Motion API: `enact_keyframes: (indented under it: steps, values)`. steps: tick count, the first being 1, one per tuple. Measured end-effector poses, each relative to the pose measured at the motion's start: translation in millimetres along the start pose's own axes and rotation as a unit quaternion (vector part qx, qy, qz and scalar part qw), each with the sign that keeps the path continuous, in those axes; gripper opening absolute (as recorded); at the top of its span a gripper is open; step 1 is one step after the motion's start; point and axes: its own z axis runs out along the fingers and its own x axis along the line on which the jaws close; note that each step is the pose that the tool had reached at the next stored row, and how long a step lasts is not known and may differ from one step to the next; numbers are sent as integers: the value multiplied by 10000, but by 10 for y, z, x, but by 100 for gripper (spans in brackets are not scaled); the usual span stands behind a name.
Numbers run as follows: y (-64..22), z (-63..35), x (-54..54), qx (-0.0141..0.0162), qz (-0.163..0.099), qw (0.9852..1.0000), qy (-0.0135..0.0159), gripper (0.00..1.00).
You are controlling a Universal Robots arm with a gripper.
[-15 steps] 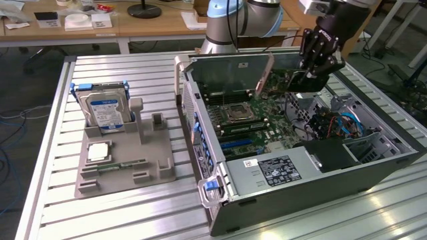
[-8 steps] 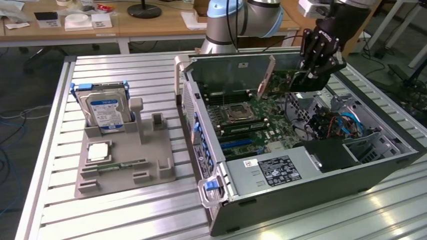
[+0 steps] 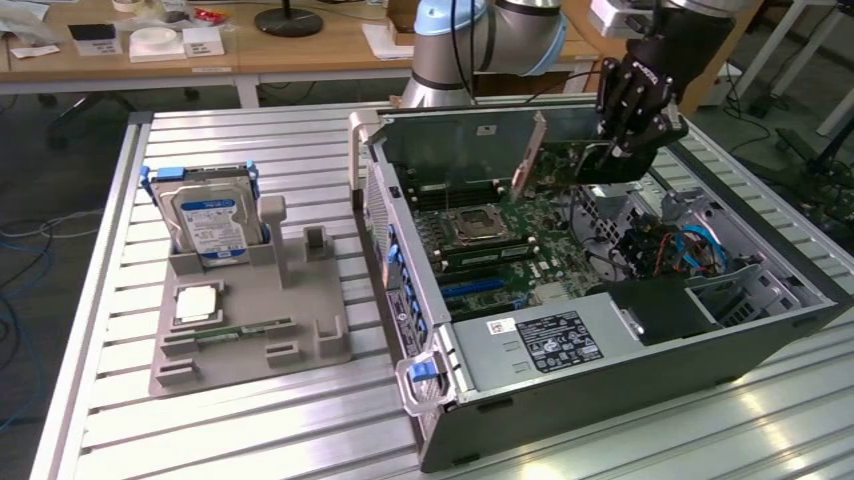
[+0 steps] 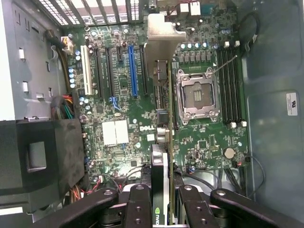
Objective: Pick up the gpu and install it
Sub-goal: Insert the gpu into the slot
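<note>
The fingers (image 4: 138, 206) are clamping narrowly on the gpu (image 4: 163, 118), holding it on edge above the open computer case (image 3: 747, 330) on the table (image 3: 267, 420). The card is hanging over the motherboard (image 4: 118, 104) at the case's far end, between the blue slot (image 4: 132, 71) and the processor socket (image 4: 197, 95). It is not touching a slot.
</note>
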Motion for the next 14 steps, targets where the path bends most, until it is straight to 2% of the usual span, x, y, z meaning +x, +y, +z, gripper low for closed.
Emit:
enact_keyframes:
  steps: [5, 11, 14]
  values:
    - [28, 5, 4, 11, -20, 10000, 1, 27]
    - [28, 13, 4, -2, -243, 9997, 7, 27]
    - [28, 14, 5, -3, -257, 9997, 8, 27]
